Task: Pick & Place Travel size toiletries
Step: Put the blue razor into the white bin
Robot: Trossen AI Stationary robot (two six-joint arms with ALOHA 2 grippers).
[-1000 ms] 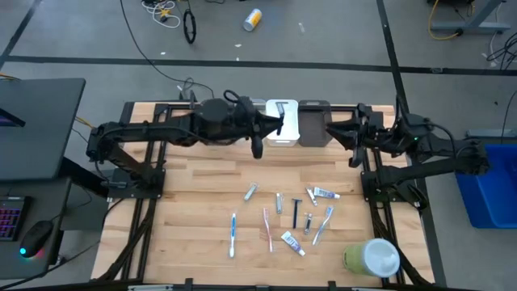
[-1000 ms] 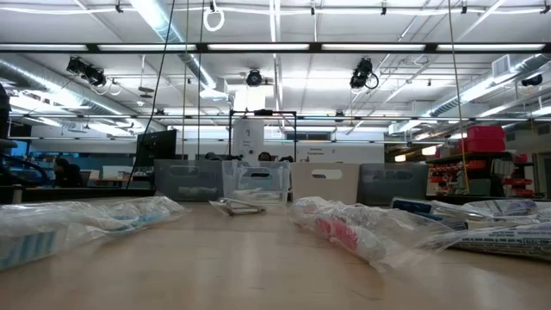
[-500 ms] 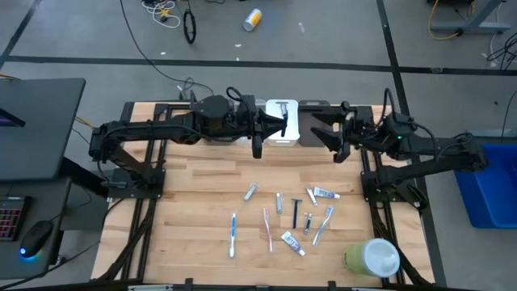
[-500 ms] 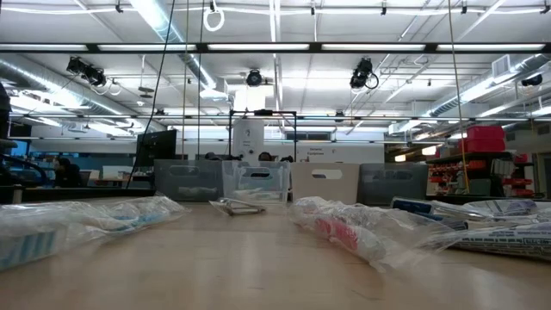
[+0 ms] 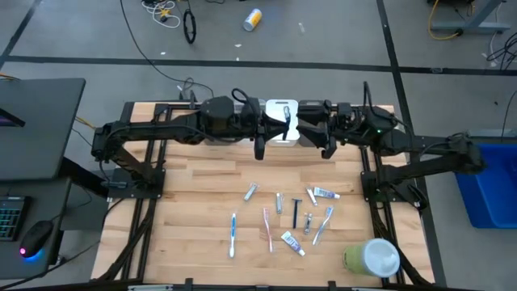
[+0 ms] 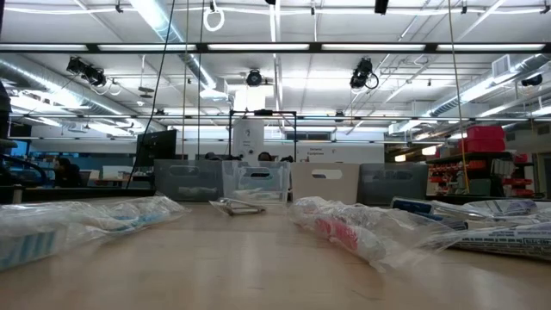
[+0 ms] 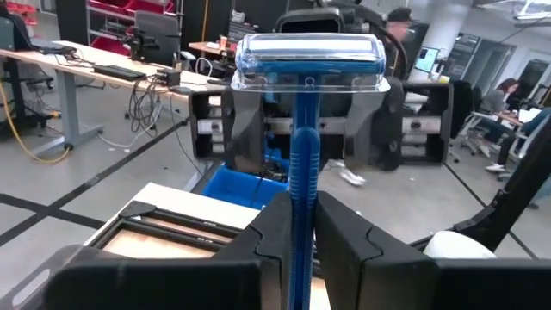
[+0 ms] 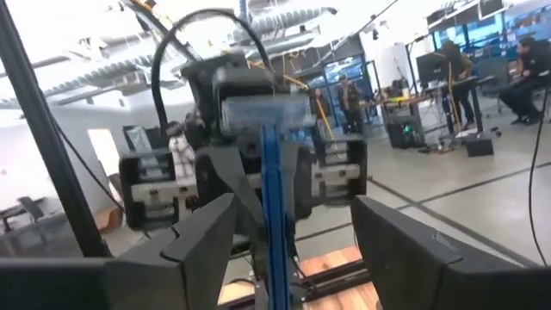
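Note:
A blue razor (image 7: pixel 307 103) with a clear cover on its head stands upright in the air above the table's far edge, with my left gripper (image 7: pixel 300 226) shut on it. My right gripper (image 8: pixel 293 237) faces it from the table's right, open. Its two fingers (image 8: pixel 207 245) stand just short of the razor's handle (image 8: pixel 270 198) without touching. In the high view both grippers (image 5: pixel 272 131) (image 5: pixel 313 131) meet in front of a white bin (image 5: pixel 283 109). Several travel size toiletries lie flat on the table: a blue toothbrush (image 5: pixel 233 234), a black razor (image 5: pixel 295 212), a toothpaste tube (image 5: pixel 292 242). My left gripper pinches the lower part of the razor's blue handle (image 7: pixel 298 202) between its two fingers. The fingers come level from the table's left and lie across the handle. The razor stands upright, head on top, lifted clear of the table.
A dark bin (image 5: pixel 317 107) stands beside the white one at the far edge. A large green-and-white round container (image 5: pixel 371 257) sits at the near right corner. Wrapped items (image 6: pixel 344 228) lie across the table in the low view. Bare wood lies at the table's left (image 5: pixel 194 202).
My right gripper has travelled toward the table's left, up to my left gripper, and has opened wide; its fingers now stand just short of the razor. The razor stays upright in my left gripper.

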